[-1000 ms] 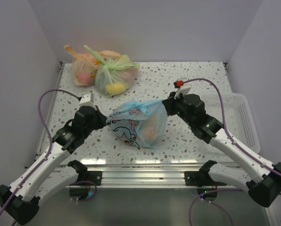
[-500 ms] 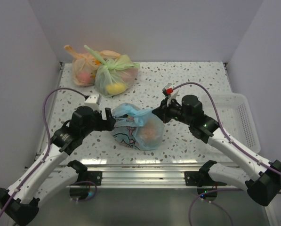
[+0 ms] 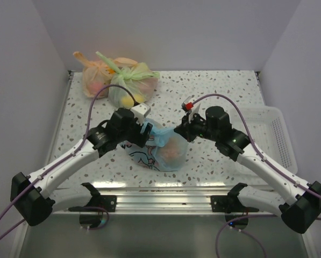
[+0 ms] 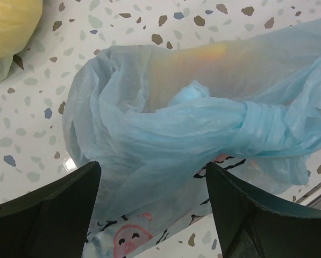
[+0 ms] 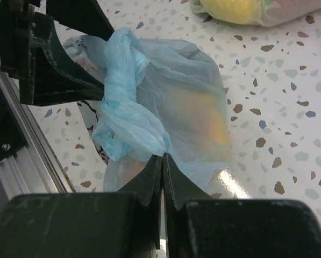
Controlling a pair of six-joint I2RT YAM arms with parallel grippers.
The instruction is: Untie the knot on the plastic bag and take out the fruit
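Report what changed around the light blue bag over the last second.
The left gripper let go of the thin light blue plastic bag, opened and swung inward, now poised over it near the knot. The right gripper moved inward too, so the stretched bag slackened. Unchanged: the right gripper stays shut on the bag; the green translucent bag and orange translucent bag sit at the back.

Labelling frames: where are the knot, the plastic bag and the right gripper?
knot (image 4: 257, 126), left wrist view, the twisted wrap.
plastic bag (image 3: 170, 152), top external view, its bulging side.
right gripper (image 5: 163, 157), right wrist view, between its fingertips.
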